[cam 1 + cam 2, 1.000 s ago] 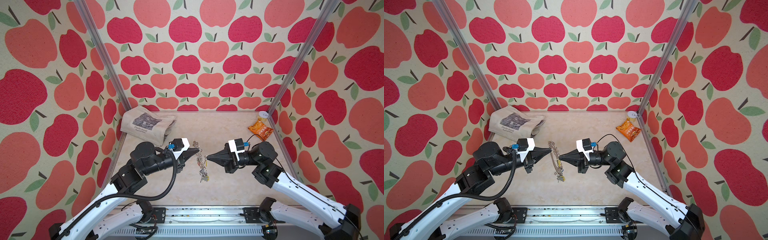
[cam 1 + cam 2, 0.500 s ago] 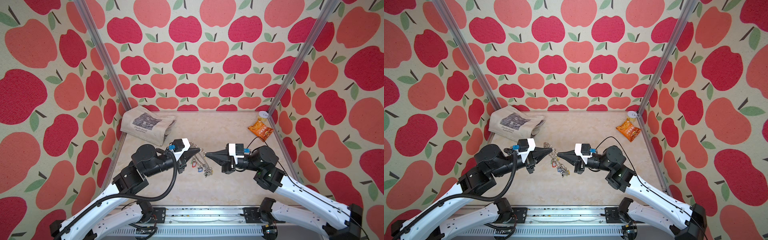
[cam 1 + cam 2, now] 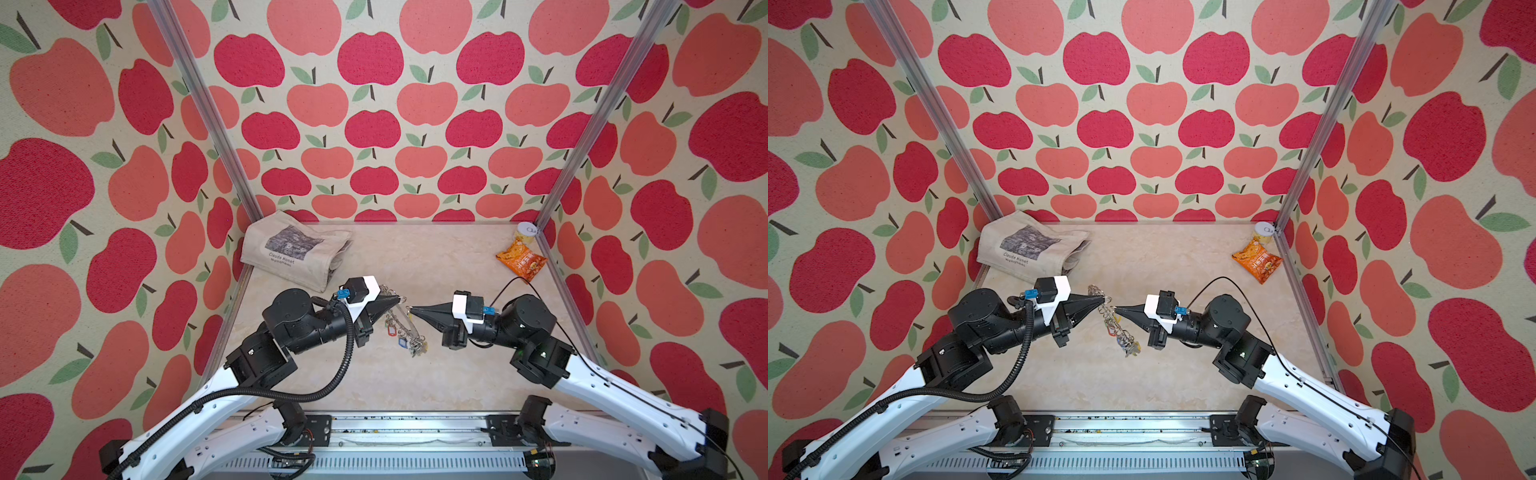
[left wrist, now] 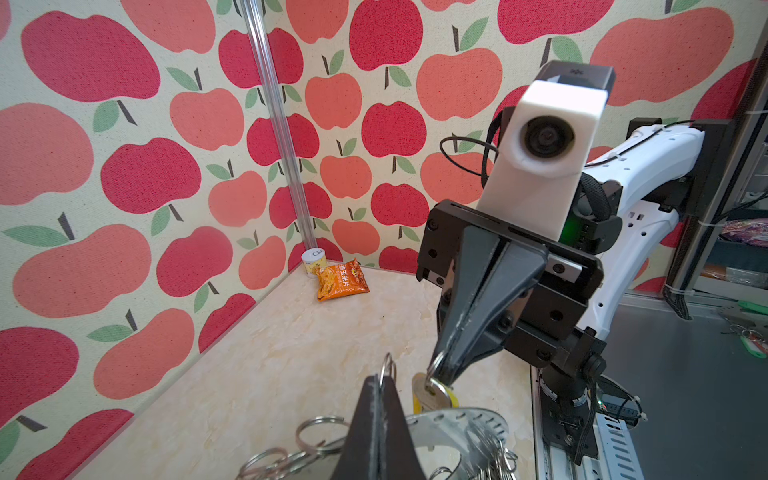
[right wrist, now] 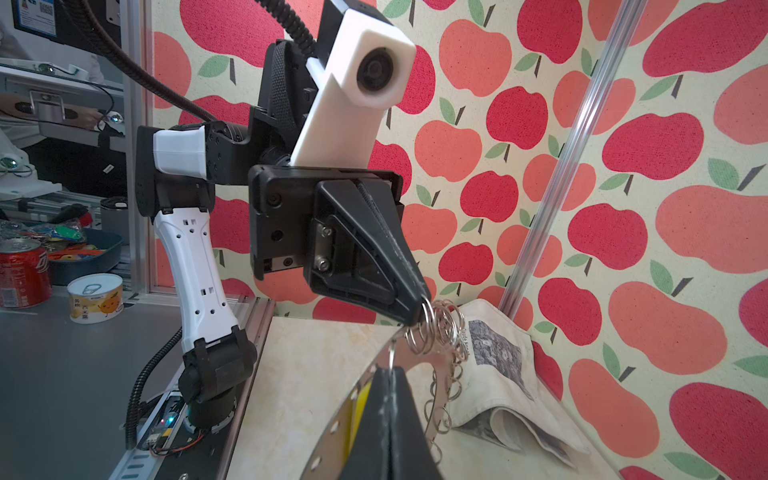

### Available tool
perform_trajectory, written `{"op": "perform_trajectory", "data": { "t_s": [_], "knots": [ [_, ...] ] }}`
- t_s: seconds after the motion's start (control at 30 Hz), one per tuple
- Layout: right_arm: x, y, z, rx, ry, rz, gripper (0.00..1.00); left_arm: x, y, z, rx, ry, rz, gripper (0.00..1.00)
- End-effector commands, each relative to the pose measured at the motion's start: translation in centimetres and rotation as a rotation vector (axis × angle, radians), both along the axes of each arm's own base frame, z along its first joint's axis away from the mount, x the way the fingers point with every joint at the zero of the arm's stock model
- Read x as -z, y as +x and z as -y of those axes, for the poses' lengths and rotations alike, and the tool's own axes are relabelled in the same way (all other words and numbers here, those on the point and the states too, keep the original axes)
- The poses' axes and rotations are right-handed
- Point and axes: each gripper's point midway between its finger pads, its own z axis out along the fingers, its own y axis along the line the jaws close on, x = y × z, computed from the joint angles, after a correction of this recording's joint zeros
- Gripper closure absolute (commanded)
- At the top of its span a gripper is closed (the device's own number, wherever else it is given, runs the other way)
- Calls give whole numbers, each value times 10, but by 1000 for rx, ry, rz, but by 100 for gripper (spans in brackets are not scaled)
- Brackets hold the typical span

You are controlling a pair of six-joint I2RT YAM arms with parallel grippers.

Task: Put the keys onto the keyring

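Keyring (image 4: pixel 465 417) gripped by a loop (image 4: pixel 386 372) in the closed left gripper (image 3: pixel 400 298), some keys (image 3: pixel 417 348) already hung — yellow key (image 4: pixel 432 395), pinched in the closed right gripper (image 3: pixel 408 308), judged not yet threaded.

The left gripper (image 3: pixel 399 297) advanced; the right gripper (image 3: pixel 409 308) levelled, carrying its key (image 4: pixel 430 395) nearer the keyring (image 3: pixel 409 326), whose lower end swung rightward.

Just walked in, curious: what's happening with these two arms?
A keyring is held between the two grippers. The left gripper is shut on one of its wire loops. The right gripper is shut on the ring of a brass key with a yellow tag, close against the keyring's rim. Whether it is hooked on is unclear.
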Motion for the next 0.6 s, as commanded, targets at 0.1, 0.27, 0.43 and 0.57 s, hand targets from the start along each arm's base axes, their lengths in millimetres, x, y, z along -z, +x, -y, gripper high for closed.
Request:
{"op": "perform_trajectory", "data": {
  "t_s": [0.1,0.27,0.43,0.57],
  "knots": [
    [-18,0,5,35,36,66,100,-20,-7,-3,18,-66,27,100],
    [-22,0,4,38,52,87,100,-21,-9,-4,21,-66,28,100],
    [-25,0,4,40,65,98,100,-21,-9,-4,21,-66,24,100],
    [-28,1,5,47,70,107,100,-20,-10,-4,24,-66,21,100]
  ]
}}
